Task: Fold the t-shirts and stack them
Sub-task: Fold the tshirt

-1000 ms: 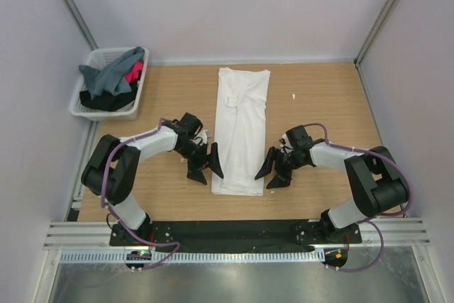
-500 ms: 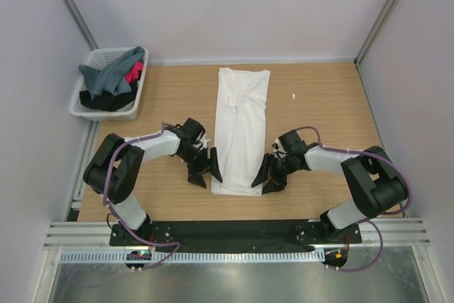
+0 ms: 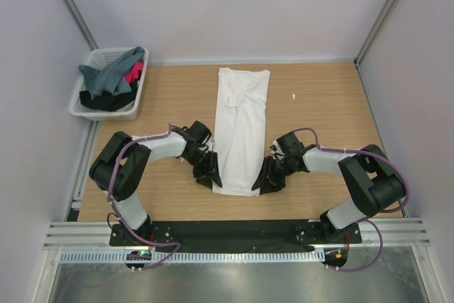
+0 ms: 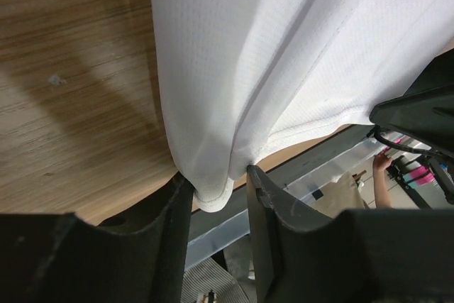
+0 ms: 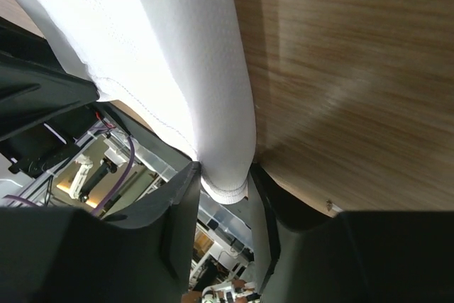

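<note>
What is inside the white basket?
A grey-teal t-shirt lies on top, with pink-red cloth and black cloth showing beneath. Anything deeper in the basket is covered.

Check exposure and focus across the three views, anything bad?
Top external: sharp, even light, shadows soft, folds readable on the white t-shirt. Left wrist: weave crisp, left gripper nearly black, broad shadow on the table. Right wrist: shirt blown out mid-fold, right gripper in silhouette.

White lattice basket (image 3: 106, 114) at far-left corner, wooden table (image 3: 319, 104), small white speck (image 3: 294, 96) on it
</note>
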You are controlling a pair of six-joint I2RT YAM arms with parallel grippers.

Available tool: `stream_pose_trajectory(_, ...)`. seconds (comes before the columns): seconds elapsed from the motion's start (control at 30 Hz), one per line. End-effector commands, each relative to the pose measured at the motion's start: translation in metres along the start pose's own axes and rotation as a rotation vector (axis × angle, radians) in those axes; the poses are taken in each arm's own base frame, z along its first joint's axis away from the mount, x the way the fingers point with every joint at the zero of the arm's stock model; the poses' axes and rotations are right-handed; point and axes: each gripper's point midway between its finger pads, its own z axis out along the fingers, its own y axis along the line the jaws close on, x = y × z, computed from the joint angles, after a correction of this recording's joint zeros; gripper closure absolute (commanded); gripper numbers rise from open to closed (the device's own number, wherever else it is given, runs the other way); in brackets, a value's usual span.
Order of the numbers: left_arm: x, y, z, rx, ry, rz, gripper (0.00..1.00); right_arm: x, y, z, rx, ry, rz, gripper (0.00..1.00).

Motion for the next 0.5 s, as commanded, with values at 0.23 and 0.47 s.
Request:
stream_pose_trajectory(0.23, -0.003, -0.009, 0.001, 0.023, -0.035, 0.050, 0.73, -0.014, 0.010, 0.005, -0.022, -0.042, -0.044, 0.80)
stream_pose_trajectory(0.47, -0.023, -0.036, -0.021, 0.046, -0.116, 0.173, 1.00, -0.036, 0.023, -0.026, 0.005, -0.112, -0.116, 0.98)
